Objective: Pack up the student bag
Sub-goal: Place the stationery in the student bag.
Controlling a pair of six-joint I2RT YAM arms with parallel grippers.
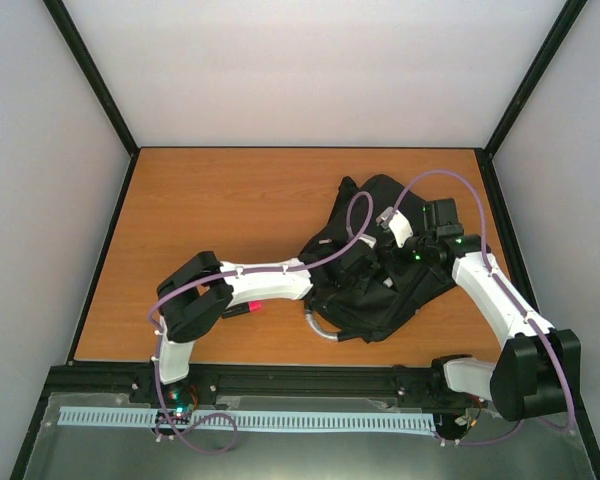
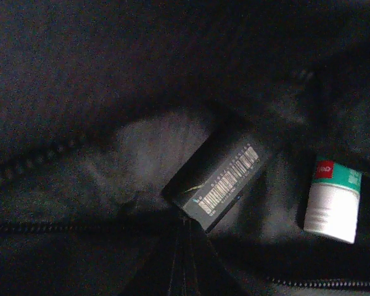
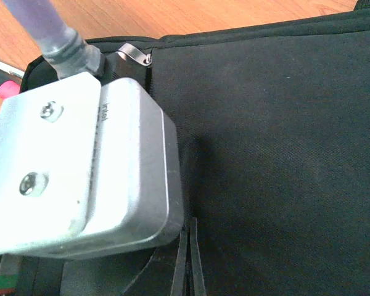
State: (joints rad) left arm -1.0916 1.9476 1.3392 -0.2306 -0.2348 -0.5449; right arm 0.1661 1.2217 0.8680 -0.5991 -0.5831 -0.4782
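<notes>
The student bag (image 1: pixel 400 285) is a large black backpack lying at the right middle of the table, its grey loop handle (image 1: pixel 318 326) toward the near edge. My left gripper (image 1: pixel 358 258) is inside its opening. In the left wrist view the gripper (image 2: pixel 186 229) is shut, its tips at the corner of a black box with a barcode (image 2: pixel 229 177). A white glue stick with a green and red label (image 2: pixel 333 206) lies beside it inside the dark bag (image 2: pixel 80 74). My right gripper (image 3: pixel 188 246) is shut on the bag's fabric (image 3: pixel 277 154) at the opening edge.
A pink marker (image 1: pixel 252 308) lies on the wooden table (image 1: pixel 220 210) under the left arm; it also shows in the right wrist view (image 3: pixel 6 89). The left arm's silver wrist housing (image 3: pixel 80 172) sits close against my right gripper. A metal zip pull (image 3: pixel 135 54) lies at the bag's edge.
</notes>
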